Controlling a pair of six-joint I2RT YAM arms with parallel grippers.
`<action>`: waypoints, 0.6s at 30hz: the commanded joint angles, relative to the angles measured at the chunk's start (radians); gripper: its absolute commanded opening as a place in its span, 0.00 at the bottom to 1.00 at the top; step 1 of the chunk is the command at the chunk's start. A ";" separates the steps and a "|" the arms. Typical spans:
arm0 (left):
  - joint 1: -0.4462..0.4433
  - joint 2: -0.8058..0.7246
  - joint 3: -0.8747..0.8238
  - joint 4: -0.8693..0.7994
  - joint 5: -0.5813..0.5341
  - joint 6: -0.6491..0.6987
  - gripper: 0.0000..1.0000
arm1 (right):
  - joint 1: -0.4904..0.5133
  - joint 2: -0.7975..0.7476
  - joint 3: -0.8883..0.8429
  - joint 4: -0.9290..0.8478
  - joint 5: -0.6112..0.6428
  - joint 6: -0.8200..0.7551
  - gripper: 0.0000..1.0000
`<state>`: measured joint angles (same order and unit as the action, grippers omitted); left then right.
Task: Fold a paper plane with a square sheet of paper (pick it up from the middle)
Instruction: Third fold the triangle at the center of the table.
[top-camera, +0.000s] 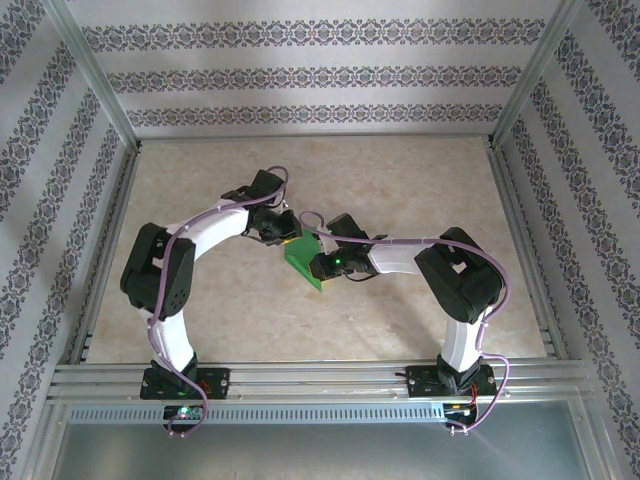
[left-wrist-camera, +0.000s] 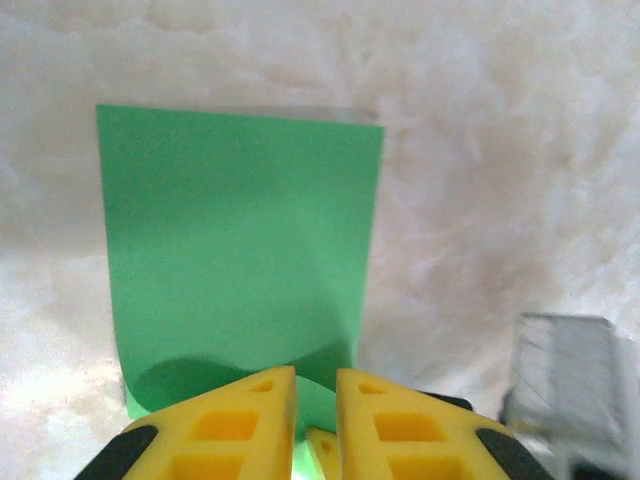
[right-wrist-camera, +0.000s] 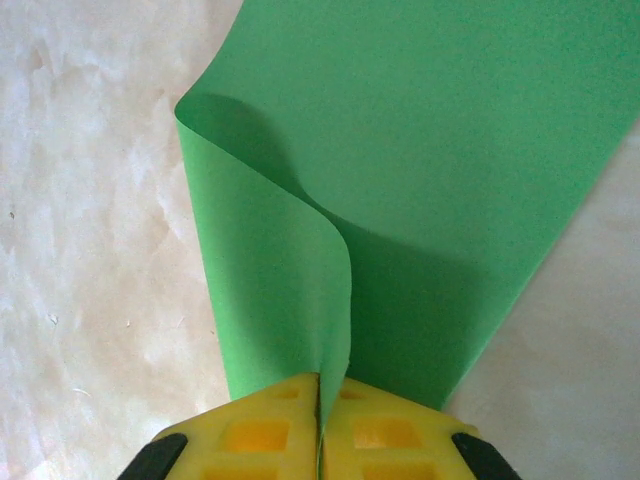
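Note:
The square sheet of paper (top-camera: 303, 262) is bright green and sits mid-table between my two grippers, bent over itself. In the right wrist view the paper (right-wrist-camera: 420, 150) curls up in a loop, and my right gripper (right-wrist-camera: 321, 395) is shut on the raised fold. In the left wrist view a flat panel of the paper (left-wrist-camera: 240, 250) lies ahead. My left gripper (left-wrist-camera: 316, 385) has its yellow fingers a narrow gap apart at the panel's near edge, and green shows through that gap. From above, the left gripper (top-camera: 283, 236) is at the paper's upper left and the right gripper (top-camera: 318, 262) at its lower right.
The beige marbled table (top-camera: 400, 180) is fenced by aluminium rails (top-camera: 320, 378) and patterned walls. A blurred grey block (left-wrist-camera: 565, 380) sits close to the right of my left fingers. Both arms bend inward toward the middle.

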<state>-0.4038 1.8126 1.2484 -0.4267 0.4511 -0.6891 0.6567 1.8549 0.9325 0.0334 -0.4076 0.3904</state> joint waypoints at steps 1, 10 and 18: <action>0.006 -0.053 -0.096 0.116 0.017 -0.112 0.15 | -0.006 0.032 0.005 -0.026 0.011 -0.008 0.10; -0.042 -0.089 -0.271 0.322 0.092 -0.277 0.10 | -0.005 0.044 0.008 -0.030 0.000 -0.005 0.10; -0.077 -0.037 -0.306 0.393 0.102 -0.328 0.09 | -0.006 0.052 0.010 -0.033 0.000 -0.001 0.11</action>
<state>-0.4576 1.7569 0.9463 -0.0994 0.5365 -0.9768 0.6563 1.8690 0.9424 0.0414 -0.4202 0.3908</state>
